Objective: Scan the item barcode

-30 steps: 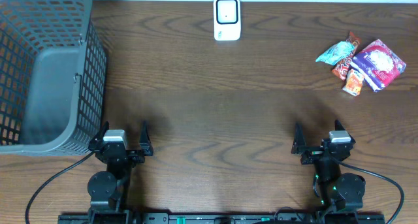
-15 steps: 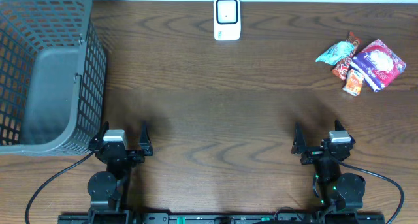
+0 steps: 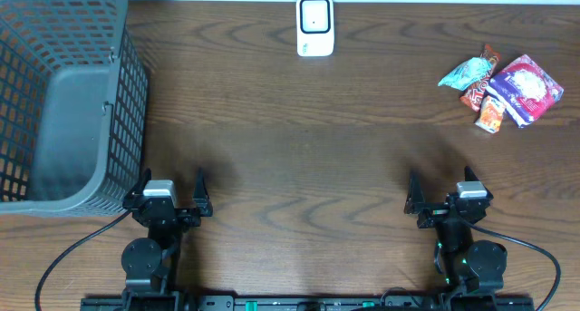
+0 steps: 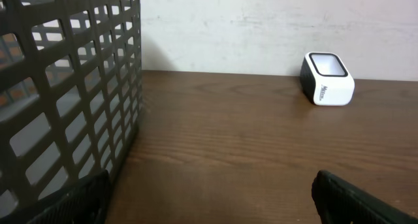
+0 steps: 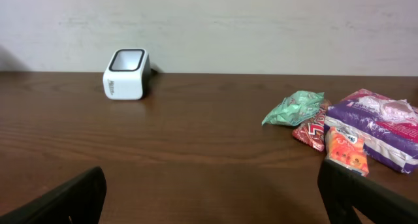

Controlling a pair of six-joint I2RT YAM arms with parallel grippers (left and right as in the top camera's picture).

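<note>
Our left gripper and right gripper gape empty. The snack packets look light and crinkly, so we favour pinching a sealed edge.

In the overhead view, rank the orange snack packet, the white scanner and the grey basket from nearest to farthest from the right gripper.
From the right gripper:
1. Orange snack packet, ahead of it on the table's right side.
2. White scanner, at the far edge, near the middle.
3. Grey basket, across the table at the far left.
</note>
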